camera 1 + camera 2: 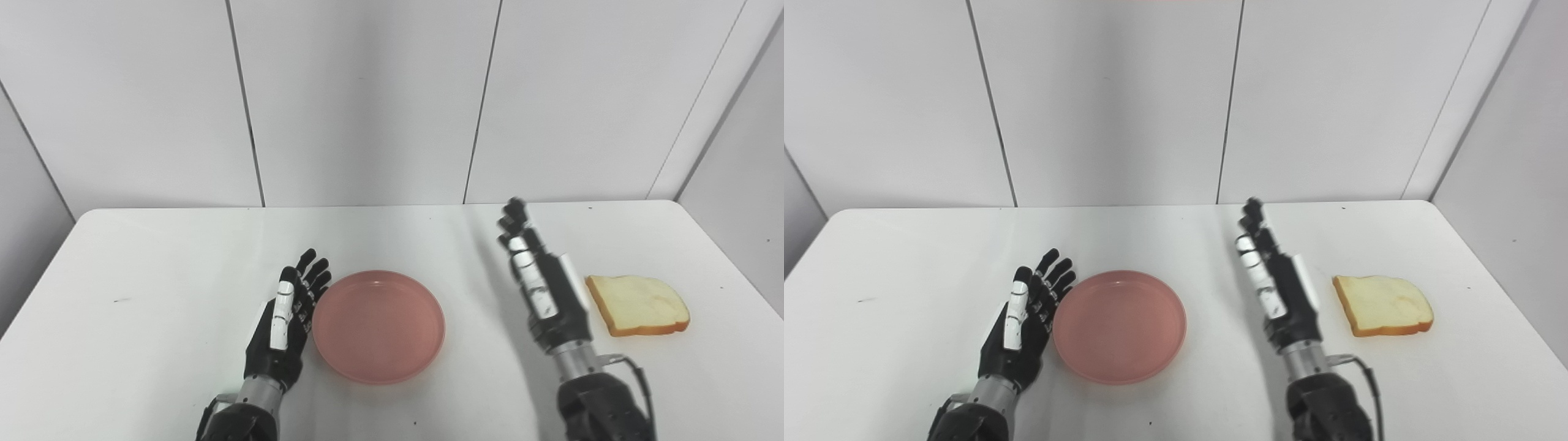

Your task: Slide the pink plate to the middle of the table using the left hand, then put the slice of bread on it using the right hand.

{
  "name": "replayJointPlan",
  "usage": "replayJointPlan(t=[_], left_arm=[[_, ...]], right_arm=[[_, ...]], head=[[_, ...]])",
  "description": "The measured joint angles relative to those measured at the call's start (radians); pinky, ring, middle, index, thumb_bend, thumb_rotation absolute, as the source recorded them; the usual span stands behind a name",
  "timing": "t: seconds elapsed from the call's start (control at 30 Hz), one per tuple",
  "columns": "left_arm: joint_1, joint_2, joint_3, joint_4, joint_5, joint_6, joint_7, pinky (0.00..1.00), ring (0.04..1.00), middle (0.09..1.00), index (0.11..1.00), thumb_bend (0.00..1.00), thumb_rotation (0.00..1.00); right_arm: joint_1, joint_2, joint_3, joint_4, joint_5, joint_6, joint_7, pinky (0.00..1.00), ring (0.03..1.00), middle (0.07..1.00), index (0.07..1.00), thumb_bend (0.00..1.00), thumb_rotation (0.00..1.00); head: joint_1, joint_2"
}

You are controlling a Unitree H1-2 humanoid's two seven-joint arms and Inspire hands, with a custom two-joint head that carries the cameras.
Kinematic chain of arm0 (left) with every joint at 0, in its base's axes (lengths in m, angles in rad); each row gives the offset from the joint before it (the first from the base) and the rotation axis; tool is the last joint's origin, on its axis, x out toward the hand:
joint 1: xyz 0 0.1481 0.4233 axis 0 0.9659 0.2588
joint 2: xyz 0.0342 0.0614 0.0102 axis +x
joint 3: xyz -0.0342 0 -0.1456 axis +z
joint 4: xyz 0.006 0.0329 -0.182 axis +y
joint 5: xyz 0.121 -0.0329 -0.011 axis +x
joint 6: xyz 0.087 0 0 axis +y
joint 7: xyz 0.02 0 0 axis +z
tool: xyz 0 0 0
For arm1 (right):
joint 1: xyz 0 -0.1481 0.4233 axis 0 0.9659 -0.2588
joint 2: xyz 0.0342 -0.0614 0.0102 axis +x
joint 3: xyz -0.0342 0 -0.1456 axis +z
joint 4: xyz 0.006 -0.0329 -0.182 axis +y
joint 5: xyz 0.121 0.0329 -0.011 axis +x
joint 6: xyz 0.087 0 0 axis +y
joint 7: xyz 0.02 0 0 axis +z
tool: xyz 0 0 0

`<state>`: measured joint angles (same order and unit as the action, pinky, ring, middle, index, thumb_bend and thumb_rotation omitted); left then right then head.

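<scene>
I see the plate (378, 326) near the table's (153, 294) middle. My left hand (286, 324) sits just beside its left rim. The bread (637, 304) lies on the table far right; my right hand (542, 282) stands between them.

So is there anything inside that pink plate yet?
No, the pink plate holds nothing; its whole floor shows. The slice of bread lies on the table to its right. Whatever is under the plate is hidden.

Your right hand (542, 275) has bare worktop (153, 269) between it and the bread (637, 304); the pink plate (378, 324), just beside your left hand (288, 318), blocks nothing there.
</scene>
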<state>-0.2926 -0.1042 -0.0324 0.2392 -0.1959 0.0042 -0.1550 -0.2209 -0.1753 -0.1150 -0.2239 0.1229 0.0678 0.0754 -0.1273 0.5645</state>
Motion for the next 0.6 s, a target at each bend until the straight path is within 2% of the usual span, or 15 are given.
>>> replayJointPlan(t=[0.07,0.13,0.2,0.3,0.37,0.4,0.5,0.6], left_arm=[[-0.006,-0.004,0.004,0.013,0.000,-0.007,0.001,1.00,0.975,0.957,0.950,0.68,0.98],[-0.013,-0.009,0.008,0.027,-0.001,-0.019,0.001,1.00,0.971,0.957,0.951,0.67,0.99],[-0.016,-0.011,0.011,0.030,-0.001,-0.026,0.002,1.00,0.963,0.951,0.949,0.66,0.99],[-0.016,-0.011,0.015,0.033,0.000,-0.032,0.003,1.00,0.965,0.958,0.956,0.66,1.00],[-0.018,-0.010,0.017,0.037,0.001,-0.035,0.004,1.00,0.971,0.970,0.963,0.65,1.00],[-0.020,-0.010,0.017,0.040,0.002,-0.038,0.004,1.00,0.973,0.973,0.965,0.65,1.00],[-0.029,-0.005,0.018,0.056,0.010,-0.052,0.006,0.99,0.975,0.974,0.971,0.65,1.00],[-0.031,0.004,0.025,0.057,0.022,-0.055,0.009,1.00,0.981,0.977,0.976,0.64,1.00]], right_arm=[[-0.005,-0.035,-0.013,-0.010,-0.008,0.009,0.002,1.00,0.973,0.976,1.000,0.70,0.76],[-0.005,-0.083,-0.022,-0.022,-0.021,0.032,0.012,1.00,0.965,0.967,0.995,0.70,0.71],[-0.007,-0.145,-0.033,-0.029,-0.028,0.052,0.033,0.96,0.962,0.969,0.992,0.68,0.60],[-0.012,-0.230,-0.055,-0.029,-0.026,0.066,0.062,0.93,0.959,0.960,0.989,0.67,0.54],[-0.013,-0.280,-0.056,-0.031,-0.024,0.098,0.094,0.91,0.961,0.965,0.984,0.66,0.52],[-0.012,-0.307,-0.051,-0.031,-0.025,0.114,0.114,0.91,0.962,0.967,0.982,0.66,0.52],[-0.009,-0.415,-0.040,-0.025,-0.037,0.132,0.187,0.92,0.950,0.948,0.954,0.72,0.42],[-0.012,-0.485,-0.038,-0.024,-0.067,0.166,0.218,0.95,0.960,0.940,0.942,0.76,0.36]], head=[[-0.006,0.000],[-0.011,-0.002],[-0.024,-0.005],[-0.057,-0.012],[-0.057,-0.012],[-0.081,-0.018],[-0.139,-0.029],[-0.175,-0.035]])
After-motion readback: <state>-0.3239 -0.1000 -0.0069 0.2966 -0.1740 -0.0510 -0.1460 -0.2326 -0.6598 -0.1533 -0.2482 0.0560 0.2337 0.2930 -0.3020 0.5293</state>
